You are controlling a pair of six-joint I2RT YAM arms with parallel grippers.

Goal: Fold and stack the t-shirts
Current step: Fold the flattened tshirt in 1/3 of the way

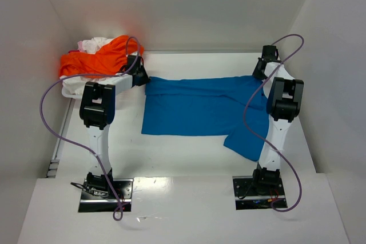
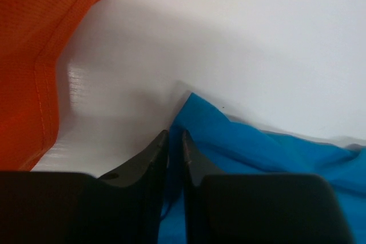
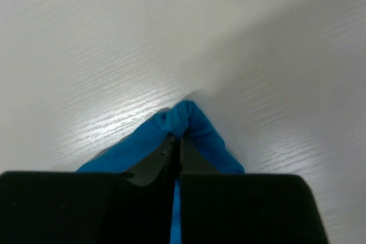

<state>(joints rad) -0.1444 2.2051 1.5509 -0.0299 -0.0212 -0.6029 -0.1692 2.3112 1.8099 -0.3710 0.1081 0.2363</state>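
Both arms stretch forward toward the far edge of the desk (image 1: 189,161). The blue t-shirt (image 1: 197,107) lies spread flat between them. The left hand (image 1: 143,77) is angled low at the shirt's far left corner, clenched on a fold of it. The right hand (image 1: 265,64) is clamped tight on the far right corner. The orange t-shirt (image 1: 94,60) is heaped over the white t-shirts (image 1: 94,43) at the desk's far left corner.

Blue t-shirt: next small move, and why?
Probably raise both grippers slightly together. The right gripper is shut on the blue t-shirt's far right corner, the left gripper looks pinched on its far left corner, and the rest lies spread on the table.
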